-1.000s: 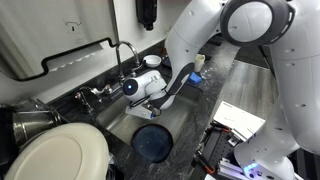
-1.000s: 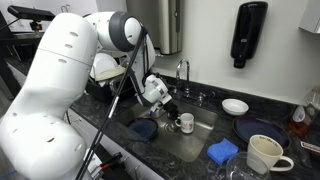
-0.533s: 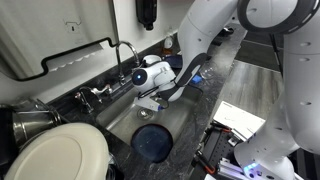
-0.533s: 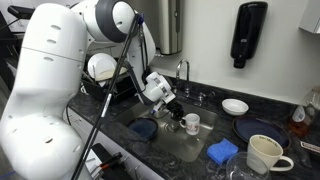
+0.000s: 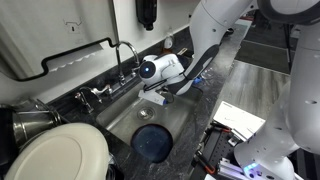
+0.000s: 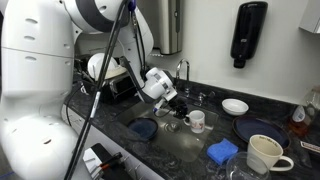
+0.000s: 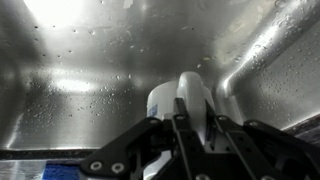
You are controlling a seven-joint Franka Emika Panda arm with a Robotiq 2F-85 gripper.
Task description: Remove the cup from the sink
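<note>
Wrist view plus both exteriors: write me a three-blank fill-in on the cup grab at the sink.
The gripper is shut on the small white cup, so its jaws are not ____.
The cup is within the steel sink, whose wet floor fills the ____ view.
The wall-mounted soap dispenser is coloured ____.
Missing words: open; wrist; black.
</note>
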